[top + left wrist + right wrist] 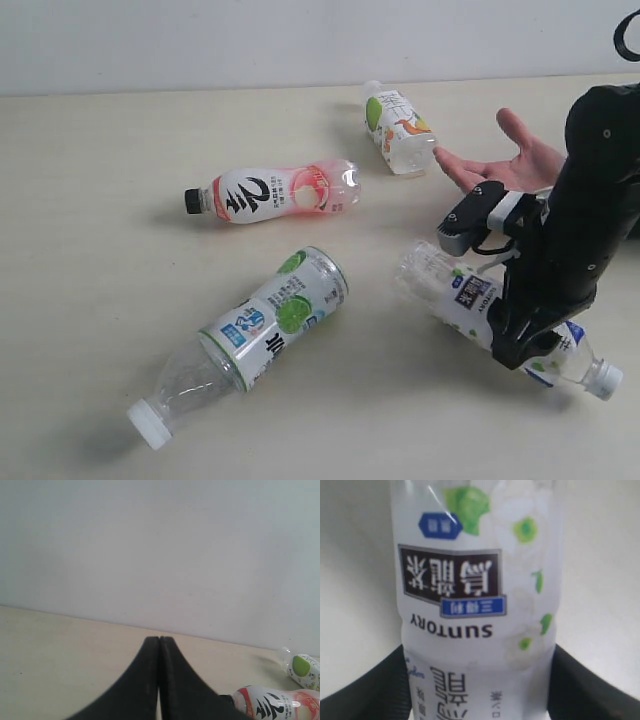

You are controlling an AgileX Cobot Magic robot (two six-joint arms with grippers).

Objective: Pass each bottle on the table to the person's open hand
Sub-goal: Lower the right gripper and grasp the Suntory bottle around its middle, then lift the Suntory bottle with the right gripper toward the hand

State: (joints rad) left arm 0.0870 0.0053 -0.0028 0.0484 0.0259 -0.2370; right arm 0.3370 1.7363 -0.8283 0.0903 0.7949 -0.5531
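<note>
"SUNTORY" is read in dark capitals on the white label of the blue-white bottle (pixel 475 605), a smooth, clear plastic cylinder laid on the pale table (pixel 90 260) near the open hand (pixel 515 165). It is clasped at both sides by the right gripper (pixel 518 340). The left gripper (pixel 159 639) is closed tight and empty.

Clear glossy plastic: pink-white bottle (pixel 275 192), green-lime bottle (pixel 255 335), blue-white bottle (pixel 466 300), green-orange bottle (pixel 398 127); shiny printed film labels. Table (pixel 90 300) matt, smooth, faint wood grain. Left gripper (pixel 159 641) matt black.
</note>
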